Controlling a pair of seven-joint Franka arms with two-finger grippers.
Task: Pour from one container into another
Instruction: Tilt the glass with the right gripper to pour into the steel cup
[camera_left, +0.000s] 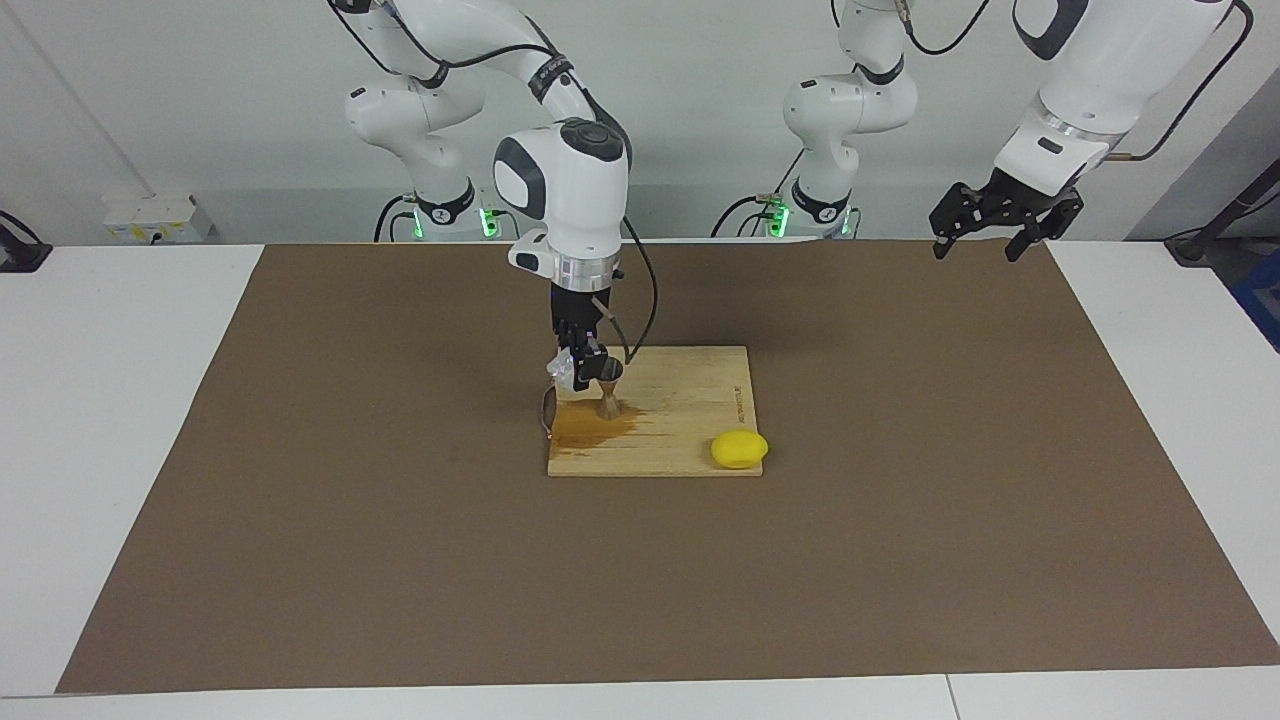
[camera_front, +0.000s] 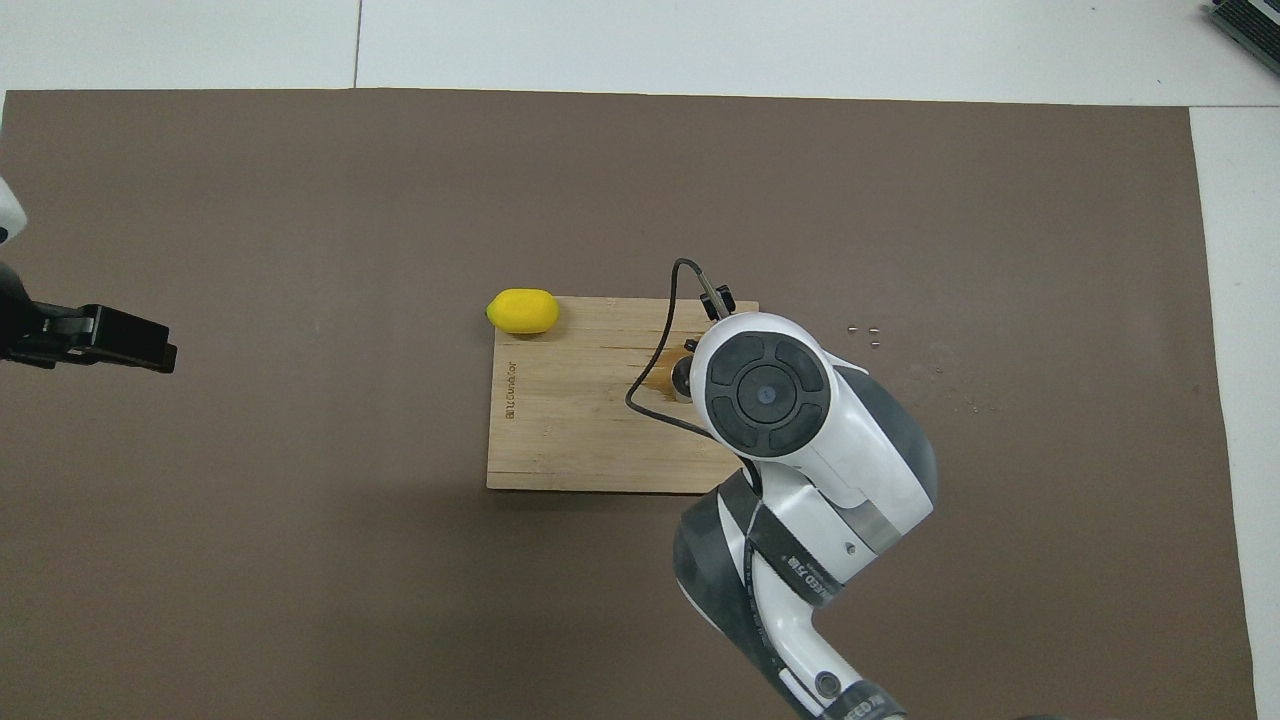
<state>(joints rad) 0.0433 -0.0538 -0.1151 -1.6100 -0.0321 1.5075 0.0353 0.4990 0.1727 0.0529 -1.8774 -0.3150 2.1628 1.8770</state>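
Clear glass cup (camera_left: 565, 371), tilted in the right pincer (camera_left: 583, 368), hangs over the jigger (camera_left: 608, 398) on the board (camera_left: 690, 400); left pincer (camera_left: 992, 232) waits, splayed wide.

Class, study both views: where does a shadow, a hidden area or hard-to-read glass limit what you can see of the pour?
Facing view: the glass cup in the right gripper reads only as a pale glint above the jigger; soft shadow under the board. Overhead view: the right arm hides cup and most of the jigger.
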